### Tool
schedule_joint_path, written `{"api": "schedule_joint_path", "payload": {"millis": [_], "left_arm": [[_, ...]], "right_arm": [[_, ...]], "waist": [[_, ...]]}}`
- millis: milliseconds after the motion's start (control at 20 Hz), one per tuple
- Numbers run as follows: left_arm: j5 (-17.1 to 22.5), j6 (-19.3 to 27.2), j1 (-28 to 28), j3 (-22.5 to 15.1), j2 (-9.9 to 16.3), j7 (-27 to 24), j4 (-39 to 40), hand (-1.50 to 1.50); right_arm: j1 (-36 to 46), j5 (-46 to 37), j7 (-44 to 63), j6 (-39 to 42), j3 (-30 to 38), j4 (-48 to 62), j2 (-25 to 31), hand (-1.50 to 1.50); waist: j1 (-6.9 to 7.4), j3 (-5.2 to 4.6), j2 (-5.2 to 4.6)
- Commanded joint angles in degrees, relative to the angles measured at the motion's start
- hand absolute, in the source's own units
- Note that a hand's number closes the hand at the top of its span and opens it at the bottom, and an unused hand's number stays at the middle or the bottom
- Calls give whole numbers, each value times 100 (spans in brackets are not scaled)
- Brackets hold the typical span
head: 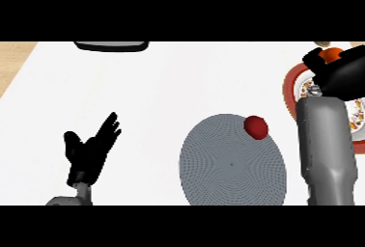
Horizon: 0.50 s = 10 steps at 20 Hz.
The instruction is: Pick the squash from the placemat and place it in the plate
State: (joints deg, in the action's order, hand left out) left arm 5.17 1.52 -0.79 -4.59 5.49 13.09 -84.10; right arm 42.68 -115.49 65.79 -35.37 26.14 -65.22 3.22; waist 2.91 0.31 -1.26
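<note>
Orange squash (329,54) sits gripped in the right hand's (342,72) curled fingers above the red-rimmed plate (291,89), while the left hand (89,152) rests with fingers spread wide.

A white counter top (164,91) fills nearly the whole downward view, smooth, plain and evenly lit, with only soft shadows on its surface. At the upper left corner a wedge of light wood-toned surface (14,60) runs along the counter's slanted edge, and a smaller sliver of the same tan tone shows at the top right. At the far edge of the counter, left of centre, sits a grey, rounded-cornered object with a black rim (112,46), cut off by the frame so that what it is cannot be told.
</note>
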Motion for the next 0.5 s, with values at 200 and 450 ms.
{"api": "schedule_joint_path", "payload": {"millis": [200, 450], "left_arm": [[-114, 158, -48, -33, -161, -51, 279, 0], [-15, 11, 245, 47, 2, -10, 92, 0]], "right_arm": [[-239, -26, 726, -1781, 1073, 579, 233, 150], [-325, 624, -3, -2501, 1678, 1298, 804, 150]], "waist": [[-132, -17, 16], [-114, -13, 47]]}}
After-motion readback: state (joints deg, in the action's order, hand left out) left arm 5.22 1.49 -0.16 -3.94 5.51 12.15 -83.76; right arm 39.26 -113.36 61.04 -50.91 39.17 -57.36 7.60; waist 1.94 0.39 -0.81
